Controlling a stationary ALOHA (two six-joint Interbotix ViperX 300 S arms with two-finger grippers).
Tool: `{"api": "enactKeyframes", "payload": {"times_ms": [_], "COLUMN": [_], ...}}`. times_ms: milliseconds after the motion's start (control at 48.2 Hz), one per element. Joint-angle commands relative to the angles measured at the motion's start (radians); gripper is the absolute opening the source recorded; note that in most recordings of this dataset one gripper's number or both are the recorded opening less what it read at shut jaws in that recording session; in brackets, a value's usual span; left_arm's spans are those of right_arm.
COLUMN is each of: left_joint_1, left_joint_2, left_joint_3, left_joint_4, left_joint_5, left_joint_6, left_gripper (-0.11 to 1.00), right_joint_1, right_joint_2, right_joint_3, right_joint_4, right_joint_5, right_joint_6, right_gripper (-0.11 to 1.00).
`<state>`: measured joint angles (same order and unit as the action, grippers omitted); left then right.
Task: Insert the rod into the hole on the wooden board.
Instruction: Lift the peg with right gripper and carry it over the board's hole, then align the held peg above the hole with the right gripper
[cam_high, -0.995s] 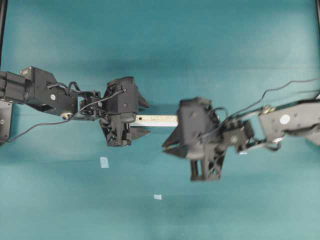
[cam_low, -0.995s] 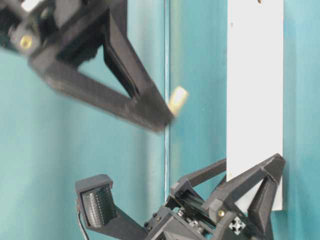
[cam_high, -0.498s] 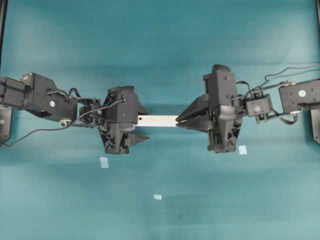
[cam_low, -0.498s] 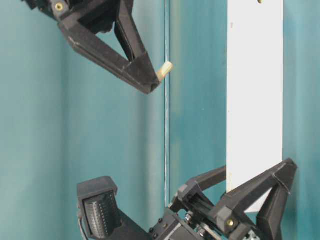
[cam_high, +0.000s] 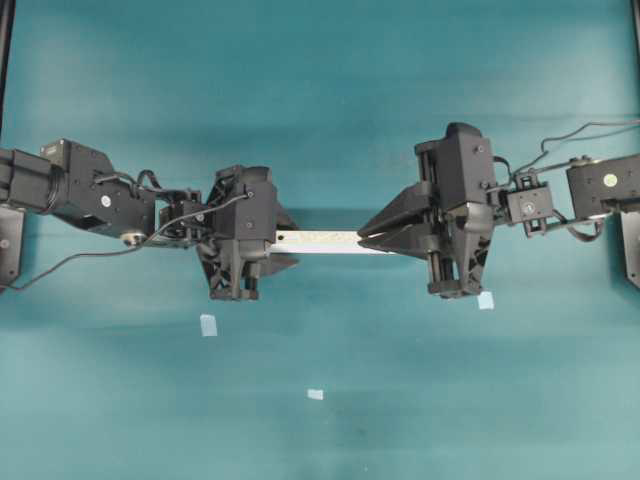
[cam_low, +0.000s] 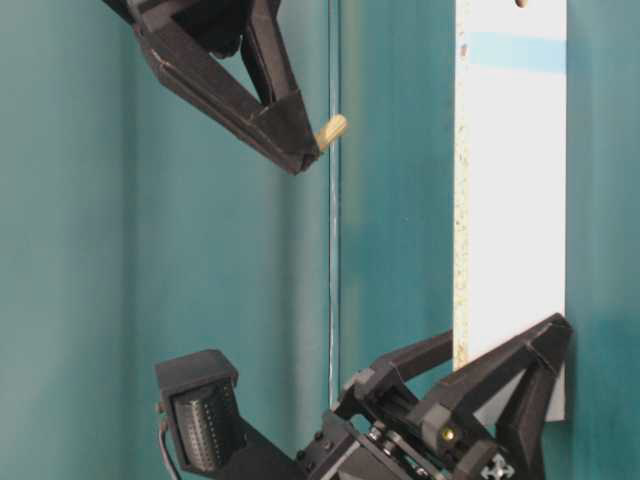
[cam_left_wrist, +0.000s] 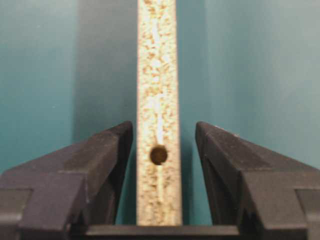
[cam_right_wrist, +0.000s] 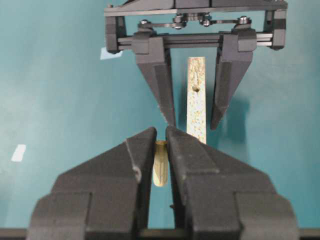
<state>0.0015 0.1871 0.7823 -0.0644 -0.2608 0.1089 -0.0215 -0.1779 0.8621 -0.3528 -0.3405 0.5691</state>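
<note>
The wooden board (cam_high: 315, 240) lies as a narrow speckled strip between both arms. My left gripper (cam_high: 288, 238) straddles its left end, open, with teal gaps between the fingers (cam_left_wrist: 107, 150) and the board (cam_left_wrist: 157, 75). A plain dark hole (cam_left_wrist: 159, 154) sits in that edge. My right gripper (cam_right_wrist: 161, 131) is shut on the rod (cam_right_wrist: 160, 170), a cream dowel whose tip pokes out (cam_low: 331, 130), just left of the board's near end (cam_right_wrist: 196, 110). A light-blue band (cam_low: 515, 50) crosses the board's white face below a dark hole (cam_low: 520, 3); whether that is the task's hole I cannot tell.
Small pale-blue tape squares lie on the teal table (cam_high: 120, 400): one below the left gripper (cam_high: 208, 324), one toward the front (cam_high: 315, 394), one under the right gripper body (cam_high: 485, 299). Cables trail from both arms.
The right gripper swung up from below the board with the rod and now points along it at its right end. The left jaws narrowed around the board, which stayed in place.
</note>
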Motion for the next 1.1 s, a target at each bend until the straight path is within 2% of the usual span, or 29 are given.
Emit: {"api": "enactKeyframes", "payload": {"times_ms": [0,166,373,767,912,1078], "left_joint_1": [0.009,0.006,0.002,0.002,0.0,-0.002], "left_joint_2": [-0.012,-0.014,-0.014,-0.014,-0.014,-0.014], "left_joint_3": [-0.009,0.005,0.002,0.002,-0.002,-0.002], "left_joint_4": [0.003,0.002,0.002,0.003,0.002,0.003], "left_joint_5": [-0.006,-0.005,-0.005,-0.005,-0.005,-0.005], "left_joint_6": [0.009,0.006,0.011,0.003,0.0,-0.002], "left_gripper": [0.58,0.51,0.33,0.32,0.32,0.32], "right_joint_1": [-0.003,-0.003,-0.008,-0.048,-0.064,-0.066], "right_joint_2": [-0.021,-0.021,-0.021,-0.021,-0.02,-0.012], "right_joint_3": [-0.006,0.008,0.028,0.094,0.144,0.221], "right_joint_4": [0.0,0.0,0.003,0.015,0.061,0.184], "right_joint_5": [-0.009,-0.017,-0.04,-0.152,-0.25,-0.393], "right_joint_6": [-0.003,-0.005,-0.005,-0.025,-0.064,-0.158], "right_gripper": [0.12,0.12,0.12,0.12,0.12,0.12]}}
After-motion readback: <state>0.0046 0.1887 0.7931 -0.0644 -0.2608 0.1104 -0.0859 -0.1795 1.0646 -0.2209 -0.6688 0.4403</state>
